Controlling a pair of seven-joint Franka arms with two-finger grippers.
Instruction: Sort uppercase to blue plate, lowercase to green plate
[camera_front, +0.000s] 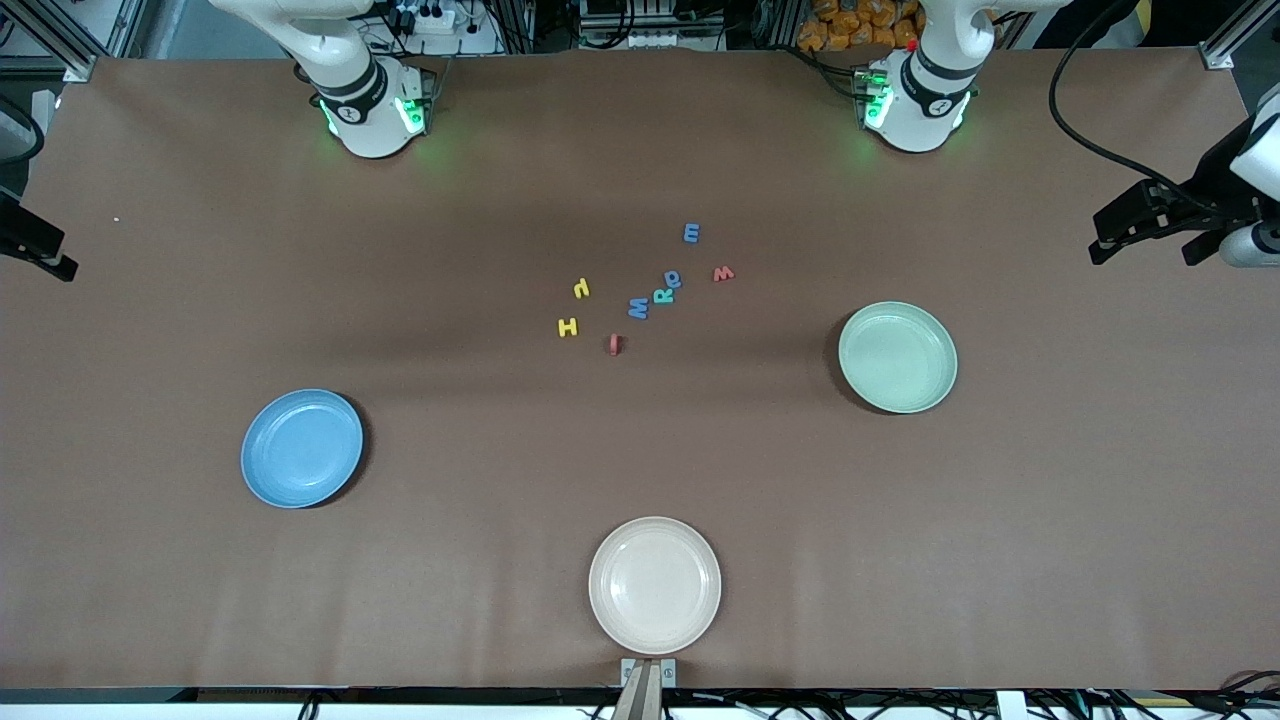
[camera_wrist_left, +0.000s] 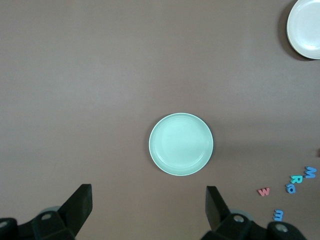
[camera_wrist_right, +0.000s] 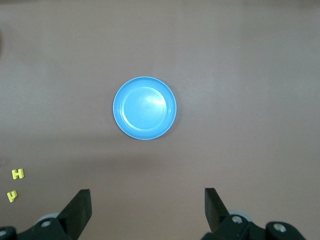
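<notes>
Letters (camera_front: 640, 290) cluster in the front view; wrist views show each spread hand (camera_wrist_left: 149, 210) (camera_wrist_right: 147, 212) high over a plate.

Two white arms, each with a rounded base ringed by a black band and lit by green lights. Left arm (camera_front: 925, 90) has black cables at the base; right arm (camera_front: 360, 90) has cables too. Left gripper (camera_wrist_left: 150, 212) has black, wedge-shaped fingers (camera_wrist_left: 80, 202) on black mounts with grey round screws. Right gripper (camera_wrist_right: 147, 212) looks the same: black fingers (camera_wrist_right: 80, 207), grey screws
</notes>
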